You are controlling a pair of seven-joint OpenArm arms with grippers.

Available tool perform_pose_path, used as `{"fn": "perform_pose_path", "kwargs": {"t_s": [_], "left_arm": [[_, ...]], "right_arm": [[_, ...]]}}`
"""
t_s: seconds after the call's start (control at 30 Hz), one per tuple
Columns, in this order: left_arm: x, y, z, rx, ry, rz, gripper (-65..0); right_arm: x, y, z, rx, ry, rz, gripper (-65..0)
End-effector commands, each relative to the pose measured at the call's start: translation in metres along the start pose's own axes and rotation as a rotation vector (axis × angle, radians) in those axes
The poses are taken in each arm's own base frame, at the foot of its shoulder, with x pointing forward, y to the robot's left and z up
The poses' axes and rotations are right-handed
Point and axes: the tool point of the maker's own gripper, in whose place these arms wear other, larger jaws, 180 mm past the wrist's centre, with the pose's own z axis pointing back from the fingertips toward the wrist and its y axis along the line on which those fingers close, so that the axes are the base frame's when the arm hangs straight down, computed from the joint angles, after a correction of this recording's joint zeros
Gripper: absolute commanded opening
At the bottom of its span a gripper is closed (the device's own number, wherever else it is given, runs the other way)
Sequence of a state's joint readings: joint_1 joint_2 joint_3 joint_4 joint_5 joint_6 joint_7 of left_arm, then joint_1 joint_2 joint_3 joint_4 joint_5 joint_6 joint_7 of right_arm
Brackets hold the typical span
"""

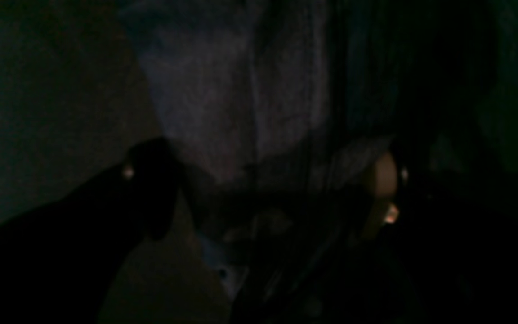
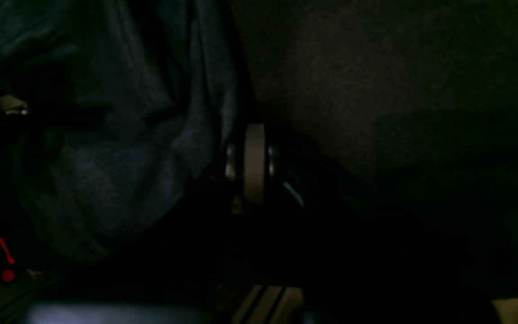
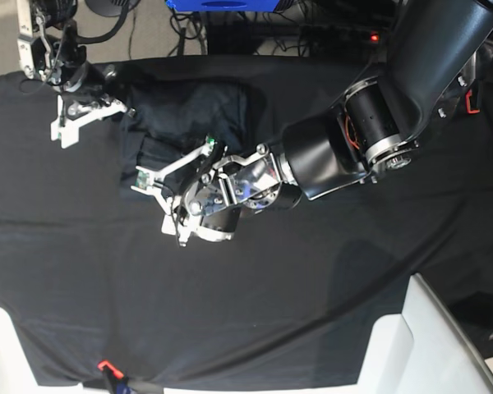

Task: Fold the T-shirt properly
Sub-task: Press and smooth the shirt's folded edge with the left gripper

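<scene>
The dark slate-grey T-shirt [image 3: 193,111] lies bunched in a rough block at the back left of the table. My left gripper [image 3: 154,205] hangs open over its near part, fingers spread wide with cloth between them. The left wrist view is dim: grey T-shirt cloth [image 1: 232,99] fills the gap between the open left gripper [image 1: 259,184] fingers. My right gripper [image 3: 62,131] is shut beside the shirt's far left corner. In the right wrist view, T-shirt folds [image 2: 119,171] lie against the left side of the right gripper [image 2: 254,135]; whether it pinches cloth is hidden.
A black cloth [image 3: 312,287] covers the whole table. White panels [image 3: 419,336] stand at the front right corner and a red clip [image 3: 105,367] sits on the front edge. A blue box [image 3: 222,4] and cables lie behind the table.
</scene>
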State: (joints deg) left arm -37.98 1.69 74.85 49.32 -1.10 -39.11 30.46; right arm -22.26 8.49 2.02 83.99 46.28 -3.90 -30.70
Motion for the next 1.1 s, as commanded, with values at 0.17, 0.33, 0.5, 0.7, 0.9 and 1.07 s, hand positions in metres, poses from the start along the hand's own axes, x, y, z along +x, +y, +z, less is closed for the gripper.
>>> {"fn": "perform_pose_path", "kwargs": {"t_s": [0.17,0.33,0.5,0.7,0.9,1.07], "left_arm": [[-0.003,0.026,0.015,0.042,0.027,-0.031,-10.0],[-0.002,0.034,0.020,0.056,0.027,-0.036,-10.0],[0.006,0.038,0.022,0.066,0.019,-0.049,-10.0],[0.013,0.052,0.033,0.098,0.009,-0.070,-10.0],[0.021,0.076,0.058,0.180,0.025,-0.075,-10.4],[0.011,0.078,0.061,0.187,0.050,-0.067,-10.7]], "right_arm": [[0.001,-0.007,0.002,-0.023,0.000,0.001,-64.1],[0.001,-0.007,0.003,-0.025,0.003,0.002,-64.1],[0.000,-0.007,0.003,-0.025,0.004,0.002,-64.1],[0.000,-0.008,0.003,-0.026,0.004,0.001,-64.1],[0.002,-0.007,0.002,-0.024,0.002,0.002,-64.1],[0.003,-0.005,0.003,-0.021,-0.003,0.004,-64.1]]}}
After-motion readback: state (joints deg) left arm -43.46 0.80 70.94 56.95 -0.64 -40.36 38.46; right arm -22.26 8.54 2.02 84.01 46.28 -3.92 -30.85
